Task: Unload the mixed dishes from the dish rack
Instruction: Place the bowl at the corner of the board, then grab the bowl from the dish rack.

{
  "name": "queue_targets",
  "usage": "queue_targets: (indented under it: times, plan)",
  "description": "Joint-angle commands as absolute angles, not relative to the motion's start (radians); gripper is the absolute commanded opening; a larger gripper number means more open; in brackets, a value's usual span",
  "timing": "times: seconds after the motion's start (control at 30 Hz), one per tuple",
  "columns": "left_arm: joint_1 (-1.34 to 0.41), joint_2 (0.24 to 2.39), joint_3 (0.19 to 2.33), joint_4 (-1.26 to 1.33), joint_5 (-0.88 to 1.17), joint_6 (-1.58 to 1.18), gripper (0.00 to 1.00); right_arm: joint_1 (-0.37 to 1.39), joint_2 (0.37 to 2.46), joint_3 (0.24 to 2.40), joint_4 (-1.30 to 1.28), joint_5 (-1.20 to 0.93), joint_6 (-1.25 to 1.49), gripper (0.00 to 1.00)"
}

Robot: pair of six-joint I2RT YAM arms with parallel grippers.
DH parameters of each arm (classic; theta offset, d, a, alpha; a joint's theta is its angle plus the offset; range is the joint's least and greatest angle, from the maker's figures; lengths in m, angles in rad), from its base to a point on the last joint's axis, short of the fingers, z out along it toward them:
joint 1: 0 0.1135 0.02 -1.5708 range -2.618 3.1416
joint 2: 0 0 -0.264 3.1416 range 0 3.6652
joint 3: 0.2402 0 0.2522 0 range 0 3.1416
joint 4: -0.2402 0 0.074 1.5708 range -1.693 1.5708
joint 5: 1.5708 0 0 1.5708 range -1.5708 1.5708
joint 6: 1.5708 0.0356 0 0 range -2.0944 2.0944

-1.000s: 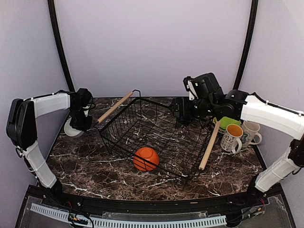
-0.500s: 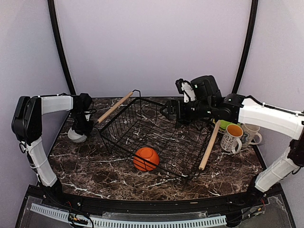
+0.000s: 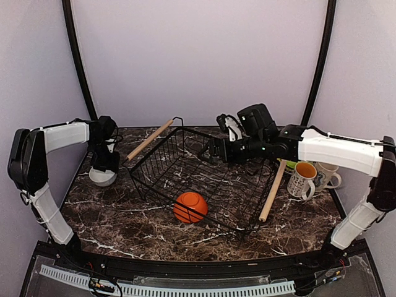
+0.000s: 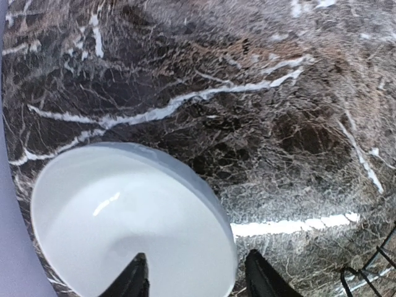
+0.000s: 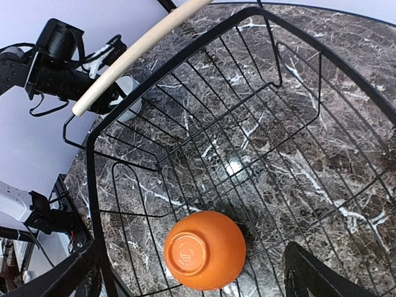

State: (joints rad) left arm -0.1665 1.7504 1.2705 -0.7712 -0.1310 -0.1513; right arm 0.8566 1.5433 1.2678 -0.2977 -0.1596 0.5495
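The left white-and-black arm extended along the left side toward the far end, wrist bent so the left black two-finger gripper pointed straight down, its jaws partly apart. The right white-and-black arm stretched leftward across the far middle, and the right black two-finger gripper angled down and left, fingers spread wide.

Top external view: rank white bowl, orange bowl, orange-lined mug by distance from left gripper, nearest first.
1. White bowl, just below the left gripper, table's left edge.
2. Orange bowl, upside down inside the dish rack, centre.
3. Orange-lined mug, right side, outside the rack.
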Motion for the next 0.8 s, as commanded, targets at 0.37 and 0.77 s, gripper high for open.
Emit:
queue_targets:
  times: [0.37,0.77]
  plan:
    - [-0.167,1.409,1.437,-0.638,0.329,-0.229,0.85,0.968,1.790,1.489,-0.593,-0.210,0.940,0.99]
    - [-0.244,1.539,1.491,-0.460,0.693,-0.359,0.98,1.002,1.769,1.338,-0.542,-0.286,1.344,0.99]
